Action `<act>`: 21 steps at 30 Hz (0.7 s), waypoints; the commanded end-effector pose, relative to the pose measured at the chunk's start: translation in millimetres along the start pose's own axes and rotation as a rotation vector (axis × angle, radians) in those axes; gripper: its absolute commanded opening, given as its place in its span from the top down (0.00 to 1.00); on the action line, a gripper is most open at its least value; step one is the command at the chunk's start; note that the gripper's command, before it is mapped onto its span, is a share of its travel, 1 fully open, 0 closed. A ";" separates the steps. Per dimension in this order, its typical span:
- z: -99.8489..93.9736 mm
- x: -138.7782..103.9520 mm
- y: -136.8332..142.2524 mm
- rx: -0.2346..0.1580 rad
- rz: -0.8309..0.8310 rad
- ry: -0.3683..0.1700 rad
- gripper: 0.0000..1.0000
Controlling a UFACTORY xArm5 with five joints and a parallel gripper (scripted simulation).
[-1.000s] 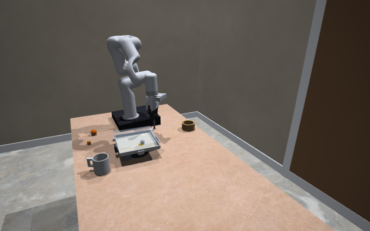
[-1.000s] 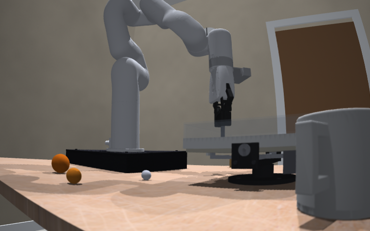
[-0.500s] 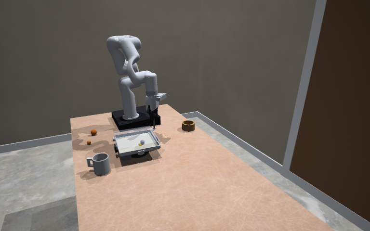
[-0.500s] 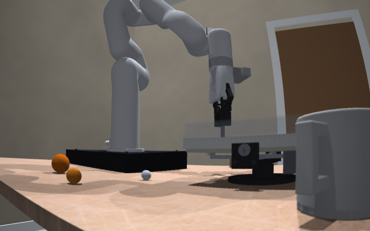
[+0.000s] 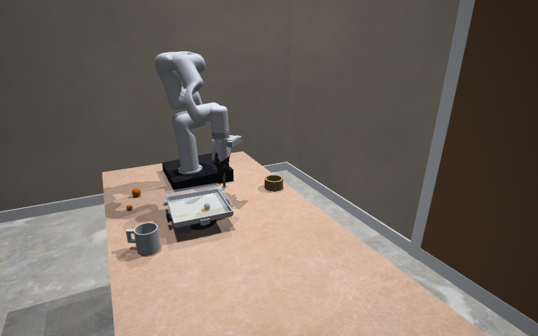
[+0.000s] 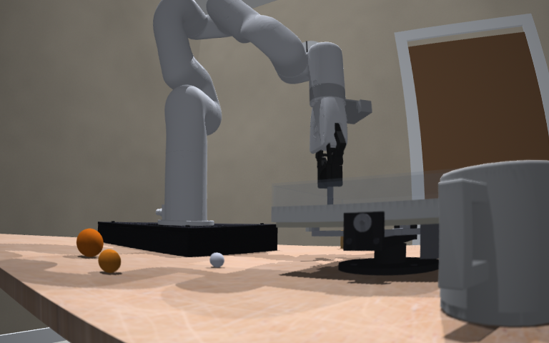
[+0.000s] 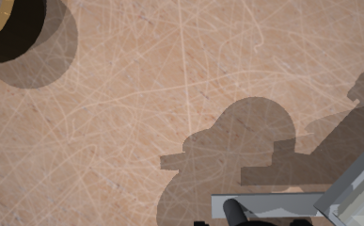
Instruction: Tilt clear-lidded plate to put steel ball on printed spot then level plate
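While the tool (image 5: 223, 168) (image 6: 329, 186) grips the upright peg (image 5: 224, 181) (image 6: 329, 196) (image 7: 234, 212), the steel ball (image 5: 207, 206) sits just right of the printed spot (image 5: 203, 210) in the plate (image 5: 202, 221) (image 6: 303, 214) (image 7: 353, 188); tilt gently, then level it early.

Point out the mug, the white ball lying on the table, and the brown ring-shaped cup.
Mug (image 5: 147, 239) (image 6: 528, 242): top and exterior views, on its outer side wall.
White ball (image 5: 165, 202) (image 6: 216, 259): top view, visible edge beside the plate; exterior view, middle.
Brown cup (image 5: 273, 185) (image 7: 21, 35): top and wrist views, outer wall.

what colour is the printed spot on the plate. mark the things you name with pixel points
Yellow-orange, partly hidden by the steel ball (image 5: 207, 206); best seen from the top view.
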State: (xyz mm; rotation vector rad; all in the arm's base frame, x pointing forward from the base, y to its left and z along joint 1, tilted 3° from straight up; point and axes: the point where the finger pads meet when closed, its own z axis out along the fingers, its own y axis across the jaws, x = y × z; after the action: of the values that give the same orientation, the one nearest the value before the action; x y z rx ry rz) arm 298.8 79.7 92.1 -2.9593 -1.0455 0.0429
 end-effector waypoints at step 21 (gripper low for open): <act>-0.3 1.9 0.7 -0.002 -0.002 0.003 1.00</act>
State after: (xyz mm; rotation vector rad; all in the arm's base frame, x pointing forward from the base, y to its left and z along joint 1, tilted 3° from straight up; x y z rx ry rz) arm 298.6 80.1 91.1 -2.9576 -1.0497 0.0463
